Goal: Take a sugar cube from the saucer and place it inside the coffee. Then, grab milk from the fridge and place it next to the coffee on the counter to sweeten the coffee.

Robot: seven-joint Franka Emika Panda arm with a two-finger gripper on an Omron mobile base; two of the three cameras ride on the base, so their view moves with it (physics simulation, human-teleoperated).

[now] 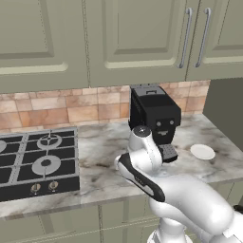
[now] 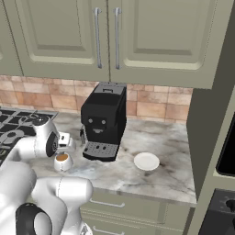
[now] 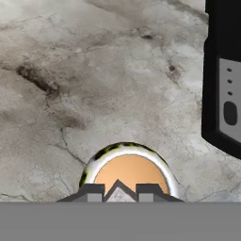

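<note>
Hand view looks straight down at the coffee [image 3: 130, 174], its brown surface sitting just past the two dark finger tips of the gripper [image 3: 118, 192]. The tips stand close together with only a narrow gap; a pale wedge shows between them, but I cannot tell whether it is a sugar cube or part of the hand. The hand hangs right over the cup, which to me fits the step of dropping the sugar in.

From the right side, the cup [image 2: 63, 161] stands on the counter [image 2: 165, 174] to the left of the black coffee machine [image 2: 103, 120], with the white arm bent over it. The saucer [image 2: 146, 161] lies on the machine's other side, well apart from the cup, and looks bare from here. In the left base view the arm covers the cup entirely. No milk carton is on the counter, so the second part is not yet done.
</note>
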